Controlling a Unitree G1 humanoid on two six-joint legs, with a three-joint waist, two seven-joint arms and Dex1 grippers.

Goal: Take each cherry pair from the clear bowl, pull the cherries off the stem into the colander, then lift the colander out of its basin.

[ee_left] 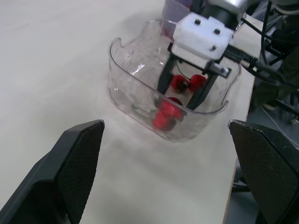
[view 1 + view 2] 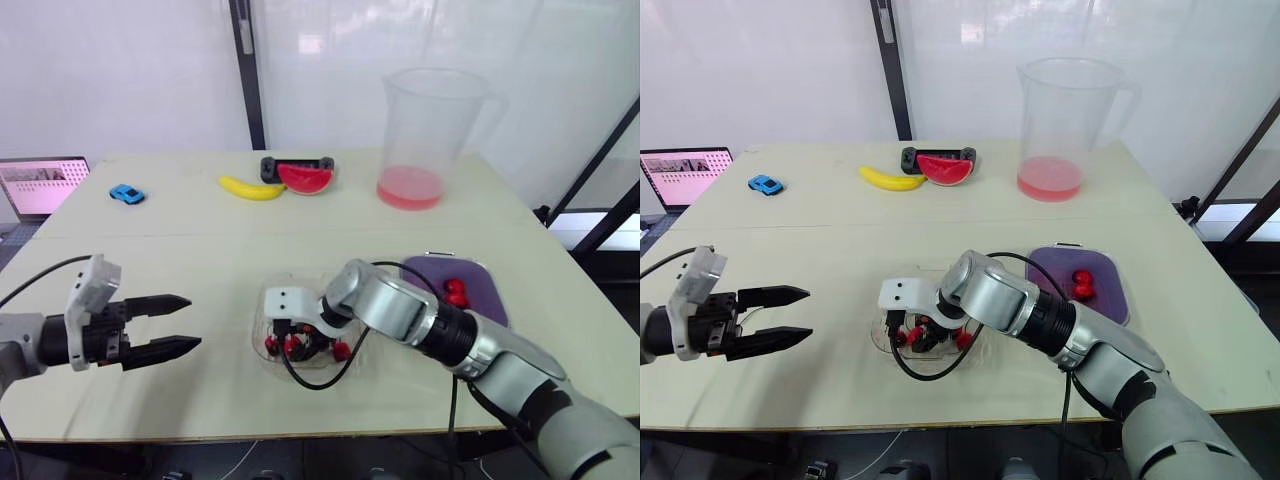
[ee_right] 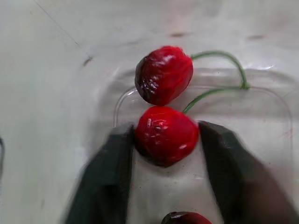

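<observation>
The pale tabletop (image 2: 200, 250) fills most of the frame. Behind it are white frosted panels split by a black post, and black struts slant down at the right edge. Low in the middle sits the clear bowl (image 2: 268, 318) with the right gripper (image 2: 308, 345) reaching down into it. Its two fingers press against either side of one cherry of a cherry pair (image 3: 166, 135); the other cherry lies just beyond on the same green stem.

At lower left the left gripper (image 2: 195, 322) hangs over bare tabletop, spread wide and empty. Right of the bowl is the purple colander (image 2: 1105, 300), with a couple of cherries already in it.

Along the far edge stand a laptop (image 2: 42, 185), a blue toy car (image 2: 126, 194), a banana (image 2: 250, 188), a watermelon slice (image 2: 305, 178) and a tall clear pitcher (image 2: 435, 110) holding a little pink liquid.
</observation>
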